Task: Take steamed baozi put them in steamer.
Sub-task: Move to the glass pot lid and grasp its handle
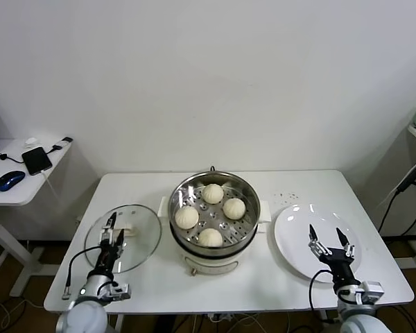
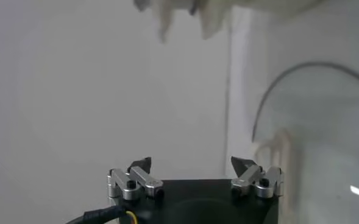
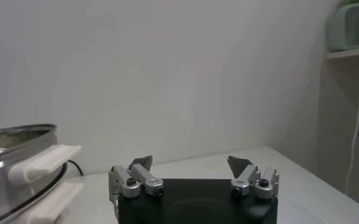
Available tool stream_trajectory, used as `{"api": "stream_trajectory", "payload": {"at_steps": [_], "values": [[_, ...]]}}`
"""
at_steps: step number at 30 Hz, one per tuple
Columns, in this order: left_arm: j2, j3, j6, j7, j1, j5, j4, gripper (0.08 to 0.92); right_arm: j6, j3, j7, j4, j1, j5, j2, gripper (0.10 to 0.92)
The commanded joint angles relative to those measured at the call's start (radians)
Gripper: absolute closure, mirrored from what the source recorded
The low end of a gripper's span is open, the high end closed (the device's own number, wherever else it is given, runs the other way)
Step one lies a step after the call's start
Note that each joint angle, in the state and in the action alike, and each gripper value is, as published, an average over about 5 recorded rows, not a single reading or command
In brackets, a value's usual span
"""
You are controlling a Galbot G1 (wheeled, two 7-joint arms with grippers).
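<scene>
Four steamed baozi [image 1: 209,215] already sit on the perforated tray inside the steamer [image 1: 246,186], mid-table. My right gripper [image 1: 326,240] hangs over the bare white plate [image 1: 291,239] with jaws spread wide and empty. My left gripper [image 1: 112,231] hangs over the glass lid [image 1: 142,239], likewise wide and empty. I judge each bun light, soft and easily dented, its skin perhaps tacky. It is best taken low across its widest girth, squeezing only gently.
</scene>
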Motion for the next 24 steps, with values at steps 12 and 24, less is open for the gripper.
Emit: {"api": "stream_trajectory", "payload": {"at_steps": [12, 24], "values": [[0.011, 0.035, 0.121, -0.004, -0.127, 0.091, 0.211, 0.177, -0.014, 0.004, 0.006, -0.031, 0.028, -0.019, 0.01, 0.203], [0.013, 0.035, 0.125, 0.009, -0.207, 0.049, 0.271, 0.177, -0.007, 0.01, 0.006, -0.064, 0.04, -0.02, 0.011, 0.203]]}}
